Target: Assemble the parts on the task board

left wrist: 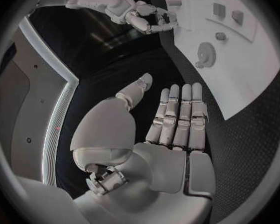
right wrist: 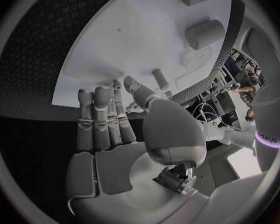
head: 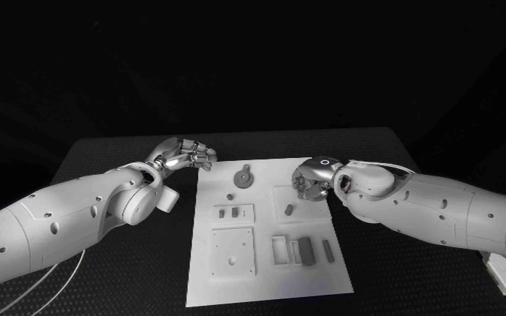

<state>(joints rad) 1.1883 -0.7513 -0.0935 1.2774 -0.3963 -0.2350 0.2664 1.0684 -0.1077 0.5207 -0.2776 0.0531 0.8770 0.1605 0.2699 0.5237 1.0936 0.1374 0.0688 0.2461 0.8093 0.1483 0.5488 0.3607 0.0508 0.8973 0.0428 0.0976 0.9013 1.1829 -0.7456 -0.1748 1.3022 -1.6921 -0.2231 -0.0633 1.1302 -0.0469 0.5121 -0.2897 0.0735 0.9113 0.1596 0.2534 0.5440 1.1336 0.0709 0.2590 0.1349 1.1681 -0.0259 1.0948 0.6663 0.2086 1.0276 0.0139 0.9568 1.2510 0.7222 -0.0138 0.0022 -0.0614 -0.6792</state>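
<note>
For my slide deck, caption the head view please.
Both hands, left hand and right hand, hover open at the task board with grey parts.

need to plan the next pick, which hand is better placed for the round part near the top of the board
Left, probably. The right hand is over the task board but farther from the round part; the left hand sits off the board's corner, open.

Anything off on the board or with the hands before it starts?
Nothing stands out. The white board lies flat and square on the table, grey parts resting on it. Left hand sits off its far left corner; right hand hangs over its right side. Both hold nothing.
</note>
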